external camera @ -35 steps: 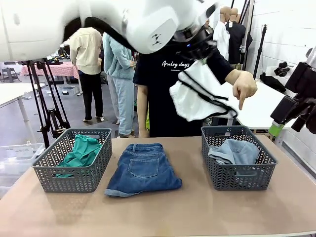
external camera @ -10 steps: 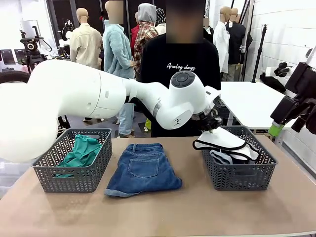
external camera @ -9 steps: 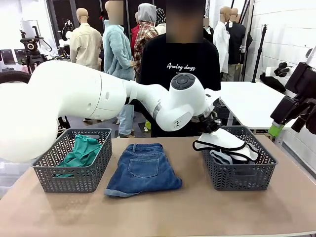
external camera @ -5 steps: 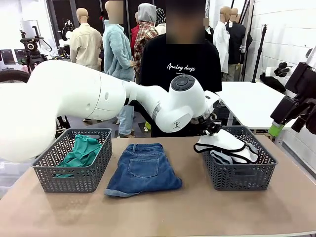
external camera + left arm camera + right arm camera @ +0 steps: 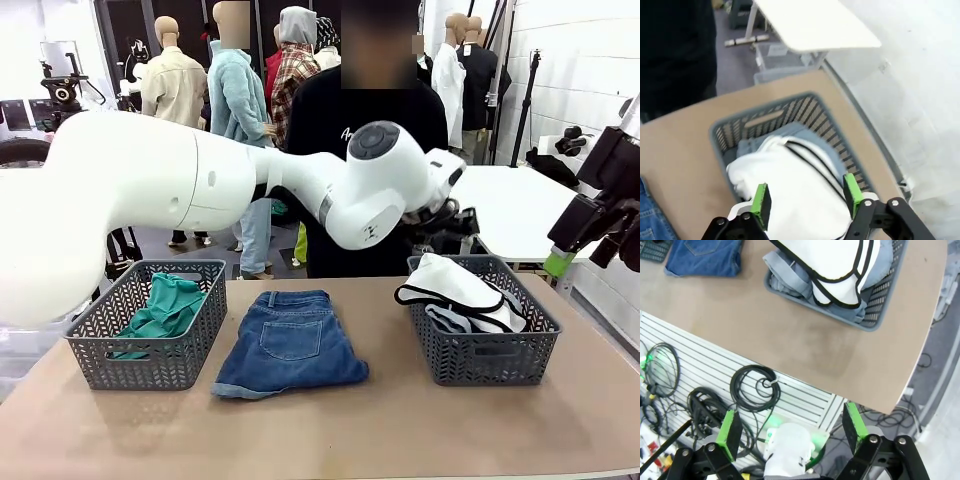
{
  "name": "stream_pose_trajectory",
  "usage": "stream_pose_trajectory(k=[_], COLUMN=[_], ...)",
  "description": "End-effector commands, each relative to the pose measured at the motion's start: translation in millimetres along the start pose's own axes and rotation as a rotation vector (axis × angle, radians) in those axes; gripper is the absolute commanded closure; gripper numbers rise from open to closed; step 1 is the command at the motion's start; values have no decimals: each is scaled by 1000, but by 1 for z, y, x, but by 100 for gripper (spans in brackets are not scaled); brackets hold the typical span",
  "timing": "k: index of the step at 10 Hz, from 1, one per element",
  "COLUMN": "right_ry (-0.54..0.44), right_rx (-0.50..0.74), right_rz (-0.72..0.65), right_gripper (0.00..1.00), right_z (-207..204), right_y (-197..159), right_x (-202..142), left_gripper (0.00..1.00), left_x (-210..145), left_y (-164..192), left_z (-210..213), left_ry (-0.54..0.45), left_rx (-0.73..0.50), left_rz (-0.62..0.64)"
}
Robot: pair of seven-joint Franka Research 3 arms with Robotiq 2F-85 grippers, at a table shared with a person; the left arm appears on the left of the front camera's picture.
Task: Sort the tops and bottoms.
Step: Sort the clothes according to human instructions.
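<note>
The white shorts with black trim (image 5: 455, 288) lie on top of the faded grey-blue denim (image 5: 446, 318) in the right basket (image 5: 480, 358). My left gripper (image 5: 452, 224) hovers just above them, reached across from the left. In the left wrist view it (image 5: 805, 196) is open, with the white shorts (image 5: 800, 180) below and free of its green pads. The mid-blue denim shorts (image 5: 290, 345) lie flat on the table between the baskets. The teal-green top (image 5: 165, 305) sits in the left basket (image 5: 150, 365). My right gripper (image 5: 792, 427) is open and holds nothing, off the table's right edge.
A person in a black T-shirt (image 5: 330, 130) stands at the far side, behind my left arm. The right wrist view looks down on the right basket (image 5: 875, 315), the denim shorts (image 5: 705, 255) and coiled cables (image 5: 755, 387) beyond the table edge. Bare tabletop (image 5: 400, 430) runs along the front.
My left gripper lowered the white shorts into the right basket, opened, let them go and lifted slightly. The person's pointing hand has withdrawn.
</note>
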State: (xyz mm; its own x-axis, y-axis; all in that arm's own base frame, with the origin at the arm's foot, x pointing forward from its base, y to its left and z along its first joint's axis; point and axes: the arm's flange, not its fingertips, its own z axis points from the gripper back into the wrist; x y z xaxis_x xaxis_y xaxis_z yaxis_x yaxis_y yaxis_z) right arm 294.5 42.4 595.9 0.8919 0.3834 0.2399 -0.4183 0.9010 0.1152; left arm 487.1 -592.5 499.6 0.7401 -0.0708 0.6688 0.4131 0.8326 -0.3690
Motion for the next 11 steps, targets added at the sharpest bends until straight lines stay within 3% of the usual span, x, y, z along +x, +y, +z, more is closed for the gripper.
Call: stream_pose_trajectory(k=[1,4,6,7,11], right_ry=[-1,-1,-1,-1,-1], right_rx=[7,7,7,7,7], right_rz=[-2,-2,-2,-2,-2], right_gripper=[0,0,0,0,0], right_z=[1,1,1,1,1], right_y=[0,0,0,0,0], right_x=[3,3,3,3,3], left_gripper=[0,0,0,0,0], left_x=[34,69,93,62,62], left_y=[-9,-9,15,-10,-10], left_z=[19,49,44,53,53], left_ry=[-42,19,80,-14,-14], left_rx=[-44,-60,-105,-65,-65], left_rz=[-22,-54,18,-40,-40])
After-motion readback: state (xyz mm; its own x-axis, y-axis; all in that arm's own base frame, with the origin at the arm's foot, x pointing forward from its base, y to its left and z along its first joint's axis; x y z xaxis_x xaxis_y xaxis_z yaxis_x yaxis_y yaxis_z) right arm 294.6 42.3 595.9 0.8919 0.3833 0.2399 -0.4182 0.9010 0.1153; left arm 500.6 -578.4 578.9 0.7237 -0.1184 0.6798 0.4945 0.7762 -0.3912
